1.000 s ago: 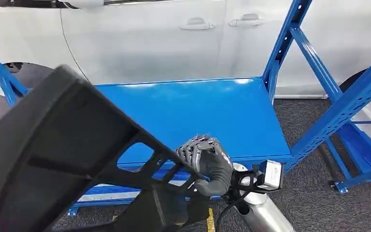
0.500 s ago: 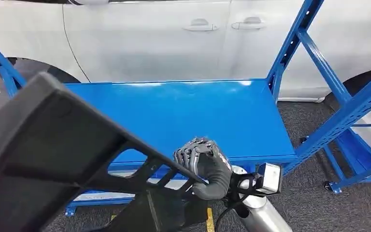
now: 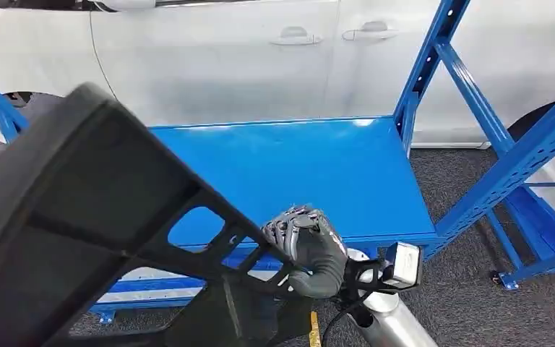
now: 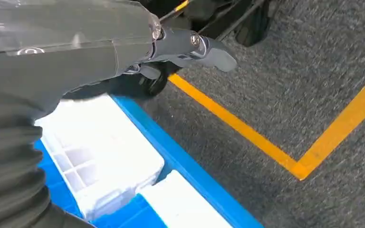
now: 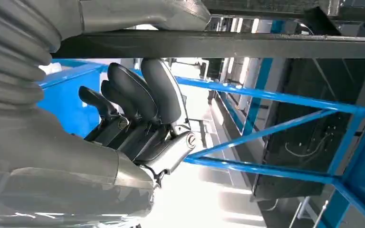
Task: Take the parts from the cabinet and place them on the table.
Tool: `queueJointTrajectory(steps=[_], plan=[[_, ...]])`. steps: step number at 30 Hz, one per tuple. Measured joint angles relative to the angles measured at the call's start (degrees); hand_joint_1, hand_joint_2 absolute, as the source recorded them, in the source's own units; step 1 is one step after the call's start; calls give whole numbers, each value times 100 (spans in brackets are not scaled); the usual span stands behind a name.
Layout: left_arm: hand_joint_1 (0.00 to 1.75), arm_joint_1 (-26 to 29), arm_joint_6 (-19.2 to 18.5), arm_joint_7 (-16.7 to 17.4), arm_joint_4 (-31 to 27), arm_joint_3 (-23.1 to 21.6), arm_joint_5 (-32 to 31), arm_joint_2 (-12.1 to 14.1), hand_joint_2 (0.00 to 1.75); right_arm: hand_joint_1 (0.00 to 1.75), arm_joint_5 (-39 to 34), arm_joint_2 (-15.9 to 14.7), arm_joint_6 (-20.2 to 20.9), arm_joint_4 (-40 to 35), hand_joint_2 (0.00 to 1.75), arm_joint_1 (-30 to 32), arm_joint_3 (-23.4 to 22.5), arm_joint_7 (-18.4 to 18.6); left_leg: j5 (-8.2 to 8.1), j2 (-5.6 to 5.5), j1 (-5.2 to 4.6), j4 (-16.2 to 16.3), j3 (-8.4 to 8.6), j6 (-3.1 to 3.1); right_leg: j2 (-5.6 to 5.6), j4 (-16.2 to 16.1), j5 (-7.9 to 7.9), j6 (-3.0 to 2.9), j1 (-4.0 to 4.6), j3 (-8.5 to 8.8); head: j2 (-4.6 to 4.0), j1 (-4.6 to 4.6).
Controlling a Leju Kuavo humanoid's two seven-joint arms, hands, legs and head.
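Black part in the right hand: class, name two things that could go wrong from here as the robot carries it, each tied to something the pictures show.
1. The black part is large and blocks much of the head view, so the robot may misjudge where it sets it down.
2. The right hand grips it at one thin rib near an end; the long overhang could twist it loose.
3. It hangs near the blue shelf and could knock the edge.

I see a white car (image 3: 260,58) standing just behind the blue rack, two door handles (image 3: 296,35) side by side on its doors. Dark grey carpet (image 3: 470,289) covers the floor, crossed by orange floor lines (image 4: 275,152). White plastic bins (image 4: 100,161) sit near the blue edge (image 4: 190,166).
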Motion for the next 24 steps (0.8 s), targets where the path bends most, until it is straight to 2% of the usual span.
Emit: queueJointTrajectory(steps=[1,2,4,5,6,9,10,11,12,14,15,16,17,19,20,21,24], plan=[[0,8,0,0,0,2,0,2,175,175,0,0,0,0,175,9,0,0,102,0,3,-24,0,-1,1,3,-5,3,0,6,0,0],[0,8,0,0,0,2,0,4,175,175,0,0,0,0,175,12,0,0,330,1,10,-331,129,3,6,7,-13,8,-1,16,0,0],[0,4,0,2,0,2,0,11,175,175,0,6,0,0,175,12,0,0,887,3,26,-1417,646,28,16,33,-40,45,-3,47,0,0],[0,5,0,2,2,2,0,9,175,175,0,7,0,0,175,12,-2,0,870,2,24,-1719,783,54,19,50,-56,72,12,36,0,0],[0,-2,2,6,0,2,0,9,175,175,0,9,0,0,175,12,-2,2,879,-5,-10,-1772,788,96,27,82,-58,103,38,6,0,0],[0,17,66,120,2,48,-2,9,175,175,-2,9,37,0,175,11,0,11,897,-14,-28,-1753,755,184,22,49,-27,204,22,5,0,0],[0,18,94,153,2,77,-2,2,175,175,-9,9,55,-2,175,11,-2,15,942,-6,9,-1814,780,250,24,75,-63,247,10,-5,0,0],[0,12,111,170,2,98,-2,2,175,175,-13,9,65,-2,175,7,-2,20,953,-5,4,-1825,784,268,19,207,-171,270,-5,-52,0,2],[0,11,120,181,2,103,-2,0,175,175,-13,9,72,-2,175,1,-4,24,954,0,4,-1824,772,310,20,527,-381,288,-4,-204,0,0],[0,17,120,210,2,109,-2,0,175,175,-15,9,68,6,175,18,-11,35,983,15,-16,-1812,747,325,18,1483,-844,322,-7,-654,0,0],[0,21,120,216,2,111,0,0,175,175,-20,9,63,18,175,23,-11,39,988,14,-27,-1801,725,330,17,1810,-946,328,-7,-807,0,0],[0,25,120,221,2,116,0,0,175,175,-22,9,59,31,175,28,-15,44,991,13,-31,-1787,709,334,17,1851,-894,324,-7,-821,0,0],[0,26,118,225,2,118,-2,0,175,175,-24,9,55,39,175,30,-22,50,991,9,-39,-1770,696,334,17,1621,-721,308,-3,-694,0,0],[0,23,114,227,2,122,-2,-4,175,175,-35,9,41,39,175,29,-44,70,991,-3,-49,-1747,689,332,17,666,-266,242,8,-166,0,0],[0,22,111,234,2,120,-2,-13,175,175,-46,9,17,39,175,20,-57,87,996,-4,-48,-1740,686,319,19,179,-163,182,26,100,0,0],[0,16,109,238,2,120,-2,-20,175,175,-52,11,-11,39,175,13,-68,109,996,-10,-92,-1712,661,283,10,115,-153,179,62,109,0,0],[0,13,109,245,2,120,-2,-24,175,175,-72,13,-31,39,175,-8,-114,122,1064,-5,-69,-1754,634,182,21,117,-92,109,82,51,0,0]])
